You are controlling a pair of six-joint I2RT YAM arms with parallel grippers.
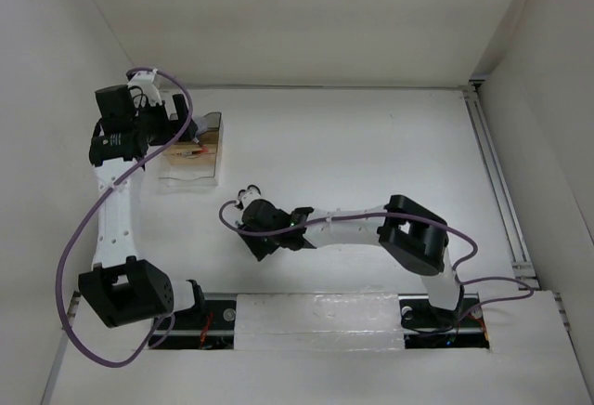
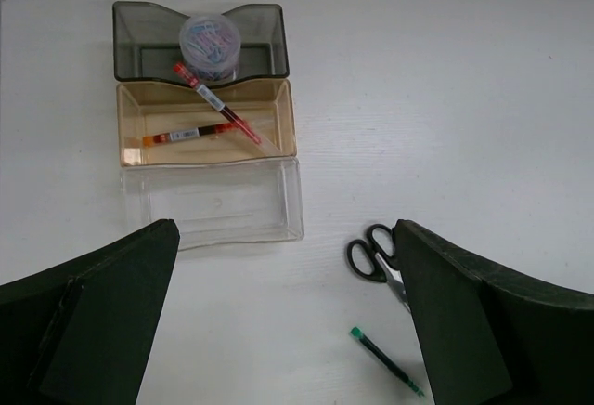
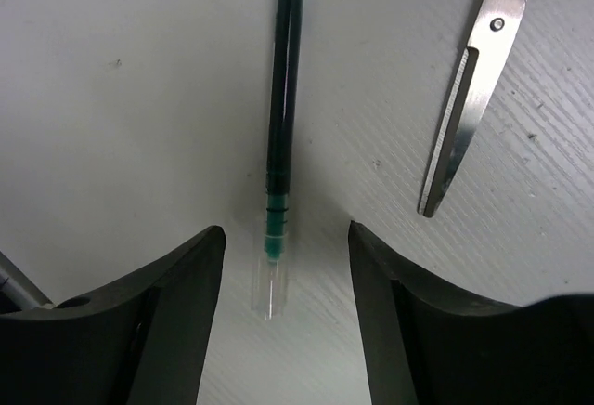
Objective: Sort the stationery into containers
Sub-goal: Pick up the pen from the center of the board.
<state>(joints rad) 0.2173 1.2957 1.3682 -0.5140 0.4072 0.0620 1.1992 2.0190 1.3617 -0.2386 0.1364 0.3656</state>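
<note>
Left wrist view: left fingers [image 2: 111,312] spread wide, gripping nothing, above the table [image 2: 464,98]. Red pen [image 2: 218,106] lying across a second red pen [image 2: 186,135] inside the amber box [image 2: 288,117]. Cylinder [image 2: 211,45] in the grey box [image 2: 269,29] touching the amber box's far side; clear box [image 2: 292,196] touching its near side. Scissors [image 2: 371,254] and green pen [image 2: 385,360] on the table, nearer than the amber box and to its right. Right fingers [image 3: 158,331] partly open, straddling the green pen's tip, not touching it.
</note>
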